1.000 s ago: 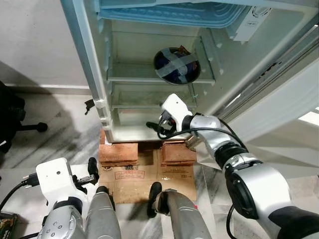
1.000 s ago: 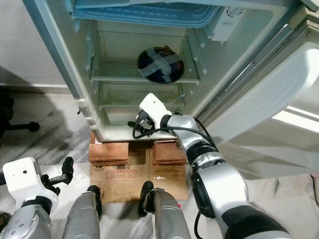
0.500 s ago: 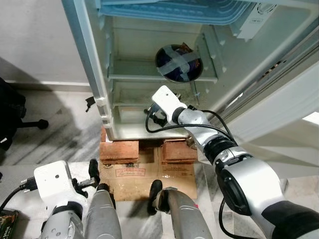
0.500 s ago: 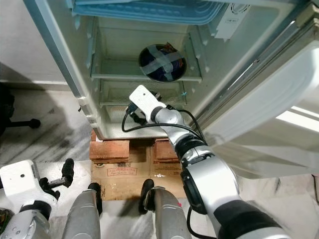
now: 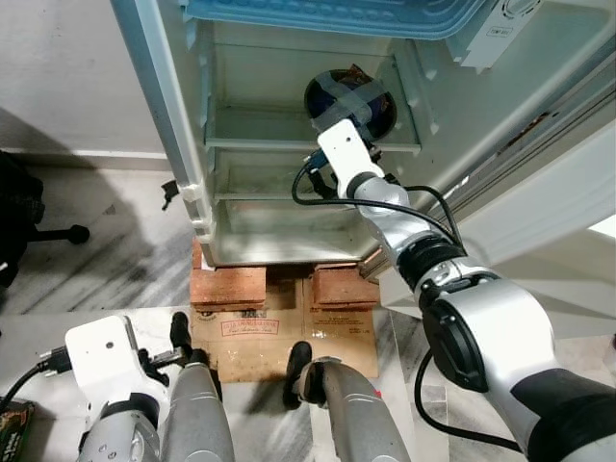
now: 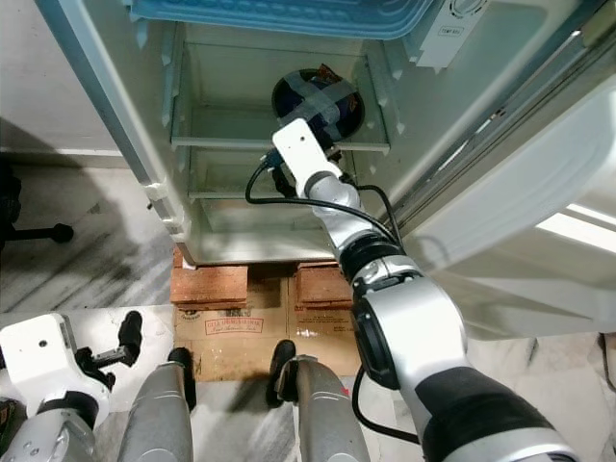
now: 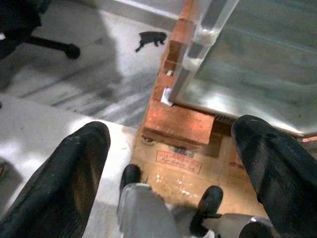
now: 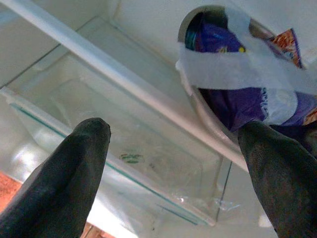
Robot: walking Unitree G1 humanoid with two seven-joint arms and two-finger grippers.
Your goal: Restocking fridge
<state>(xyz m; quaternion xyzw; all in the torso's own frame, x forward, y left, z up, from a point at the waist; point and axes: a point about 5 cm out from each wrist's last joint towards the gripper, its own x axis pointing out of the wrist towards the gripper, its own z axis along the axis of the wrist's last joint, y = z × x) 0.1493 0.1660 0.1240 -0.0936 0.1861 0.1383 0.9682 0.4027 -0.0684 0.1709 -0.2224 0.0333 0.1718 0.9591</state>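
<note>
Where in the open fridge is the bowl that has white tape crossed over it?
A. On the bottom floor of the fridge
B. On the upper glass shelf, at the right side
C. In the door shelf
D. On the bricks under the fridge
B: the taped bowl sits on the upper glass shelf toward the right wall, and the right gripper, jaws open, is just below its front edge.

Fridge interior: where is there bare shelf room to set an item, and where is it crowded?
The upper shelf is bare from the left wall to the taped bowl, which crowds its right end. The right claw is open just in front of that bowl. The lower glass shelf and the fridge floor look bare across.
</note>
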